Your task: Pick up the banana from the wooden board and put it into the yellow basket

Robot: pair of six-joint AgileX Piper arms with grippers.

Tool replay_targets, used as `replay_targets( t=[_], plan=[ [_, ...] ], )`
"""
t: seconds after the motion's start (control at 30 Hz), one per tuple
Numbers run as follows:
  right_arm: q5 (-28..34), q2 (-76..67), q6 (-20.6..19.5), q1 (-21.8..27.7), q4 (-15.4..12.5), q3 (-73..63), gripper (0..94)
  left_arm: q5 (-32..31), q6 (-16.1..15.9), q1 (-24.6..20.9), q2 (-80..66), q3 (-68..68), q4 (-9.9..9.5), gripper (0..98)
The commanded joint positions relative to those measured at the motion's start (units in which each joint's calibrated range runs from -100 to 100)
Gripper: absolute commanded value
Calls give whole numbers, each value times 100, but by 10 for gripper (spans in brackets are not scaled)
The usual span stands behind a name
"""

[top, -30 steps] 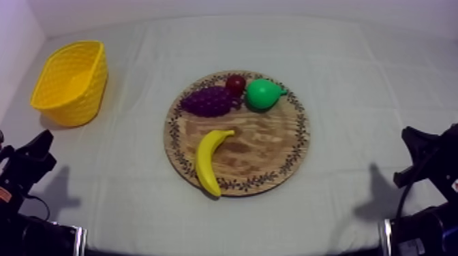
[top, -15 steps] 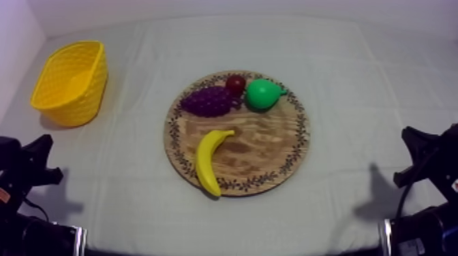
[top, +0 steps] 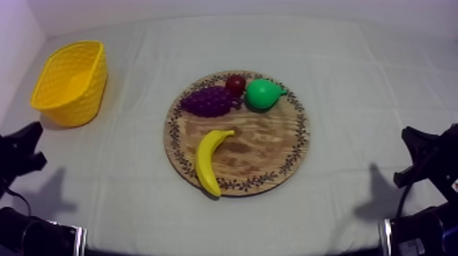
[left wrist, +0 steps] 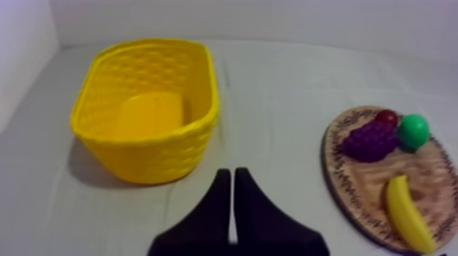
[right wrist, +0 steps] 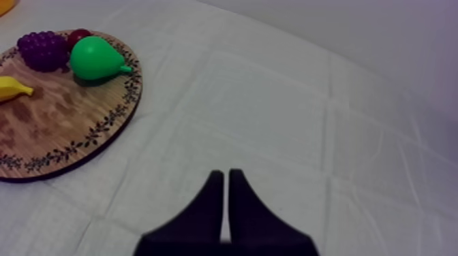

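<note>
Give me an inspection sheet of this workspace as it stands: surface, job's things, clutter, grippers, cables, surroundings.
Surface: grey-white cloth, creased, lying flat over the table.
Job's things: banana lying on the near side of the wooden board, not yet picked up; yellow basket upright at the far left, nothing in it.
Clutter: bunch of grapes, small red fruit and pear close together at the board's far side.
Grippers: left gripper shut on nothing, over the cloth in front of the basket; right gripper shut on nothing, over the cloth beside the board.
Cables: black cables along both arms.
Surroundings: pale wall behind the table.
</note>
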Motion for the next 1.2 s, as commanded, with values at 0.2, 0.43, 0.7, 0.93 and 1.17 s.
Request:
replay_targets(
  t=[0.2,0.43,0.7,0.93,1.17],
  plan=[
    [-2,-4,4,-1,-3,-3,5,956,1286,982,2242,-3119,-76,7],
    [-2,-4,4,-1,-3,-3,5,1207,2115,1915,3440,-4399,-16,9],
    [-2,-4,2,-1,-3,-3,5,1291,2264,2352,4909,-4804,272,10],
    [-2,-4,2,-1,-3,-3,5,1354,2323,2709,5910,-4817,440,14],
    [-2,-4,4,-1,-3,-3,5,497,1990,2769,6317,-3871,804,21]
  ],
)
